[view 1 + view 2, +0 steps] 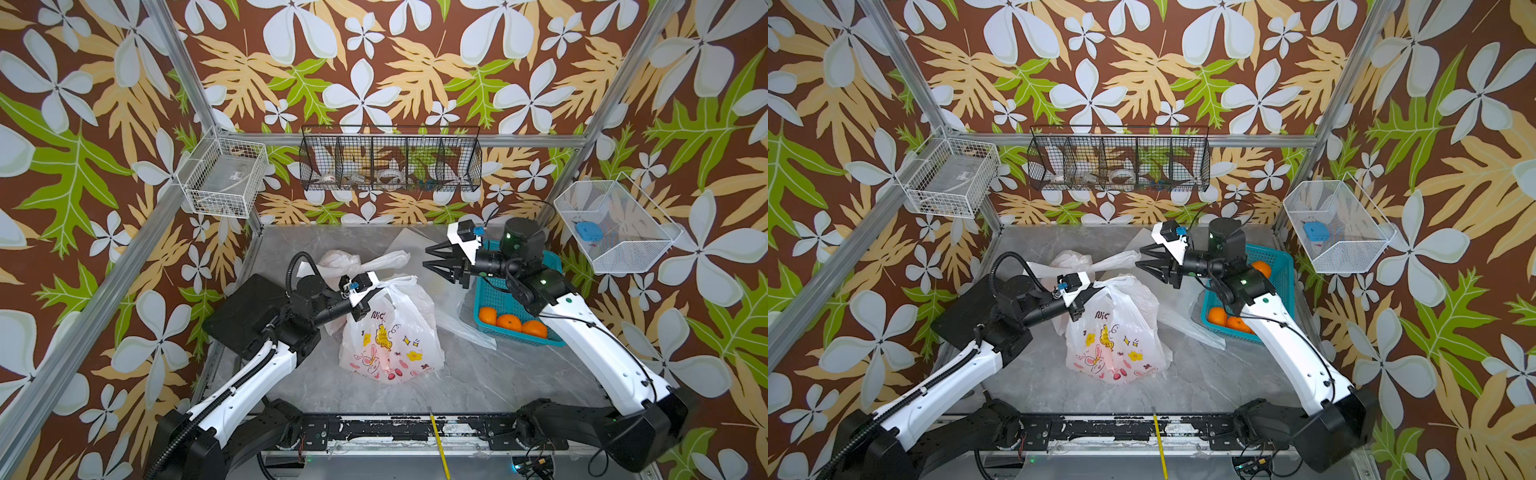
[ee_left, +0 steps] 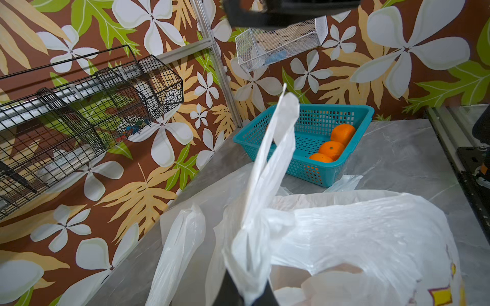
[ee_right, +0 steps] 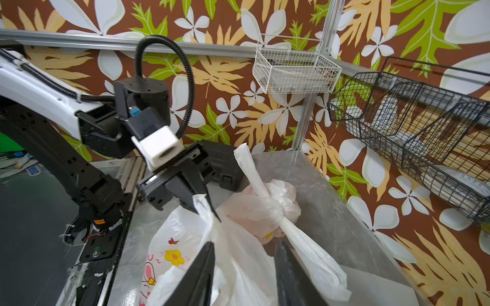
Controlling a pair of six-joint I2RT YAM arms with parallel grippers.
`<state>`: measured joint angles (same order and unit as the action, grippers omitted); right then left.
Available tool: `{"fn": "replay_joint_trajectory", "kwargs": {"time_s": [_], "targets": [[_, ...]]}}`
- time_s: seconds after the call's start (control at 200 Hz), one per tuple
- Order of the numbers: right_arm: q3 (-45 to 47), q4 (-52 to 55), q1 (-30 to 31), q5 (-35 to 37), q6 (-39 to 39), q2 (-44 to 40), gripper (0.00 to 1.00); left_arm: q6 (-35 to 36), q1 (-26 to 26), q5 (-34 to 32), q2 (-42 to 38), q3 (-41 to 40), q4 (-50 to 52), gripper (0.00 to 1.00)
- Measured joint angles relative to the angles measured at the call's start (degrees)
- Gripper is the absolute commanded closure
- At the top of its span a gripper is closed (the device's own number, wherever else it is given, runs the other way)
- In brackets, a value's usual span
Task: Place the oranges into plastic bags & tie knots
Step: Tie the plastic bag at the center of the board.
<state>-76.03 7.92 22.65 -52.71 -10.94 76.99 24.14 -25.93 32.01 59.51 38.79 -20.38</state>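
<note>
A printed plastic bag point(image 1: 390, 336) point(image 1: 1117, 340) stands mid-table with pale round shapes showing through its film. My left gripper point(image 1: 366, 293) point(image 2: 248, 298) is shut on one of its handles point(image 2: 275, 148), which sticks up loose past the jaws. My right gripper point(image 1: 430, 258) point(image 3: 244, 257) hangs open just right of and above the bag, nothing between its fingers point(image 3: 201, 267). Behind stands a second plastic bag point(image 1: 343, 262) closed by a knot point(image 3: 275, 209) with two strip ends. Four oranges point(image 1: 509, 322) point(image 2: 331, 149) lie in the teal basket.
The teal basket point(image 1: 496, 293) point(image 2: 305, 107) stands at the right under my right arm, with a flat bag point(image 1: 465, 328) poking out beneath it. Wire baskets point(image 1: 390, 160) hang on the walls. A yellow stick point(image 1: 438, 444) lies across the front rail.
</note>
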Motion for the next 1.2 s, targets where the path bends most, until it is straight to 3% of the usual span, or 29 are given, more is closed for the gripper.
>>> {"fn": "replay_joint_trajectory", "kwargs": {"time_s": [0.215, 0.32, 0.575, 1.201], "targets": [[-5.11, 5.18, 1.97, -1.49, -1.01, 10.43, 0.45, 1.46, 0.0, 0.35, -0.37, -0.72, -0.39, 1.0], [-4.13, 7.56, 4.92, -2.84, -2.64, 10.95, 0.39, 1.84, 0.0, 0.37, -0.22, -0.72, -0.46, 1.0], [0.63, 8.7, 9.05, -3.76, -3.1, 10.23, 0.38, 4.11, 0.0, 0.37, -0.39, -0.72, -0.46, 1.0], [0.07, 6.27, 13.0, 0.63, 0.33, 15.39, 0.63, 5.55, 0.0, 2.54, -2.08, -1.79, -0.61, 1.0]]}}
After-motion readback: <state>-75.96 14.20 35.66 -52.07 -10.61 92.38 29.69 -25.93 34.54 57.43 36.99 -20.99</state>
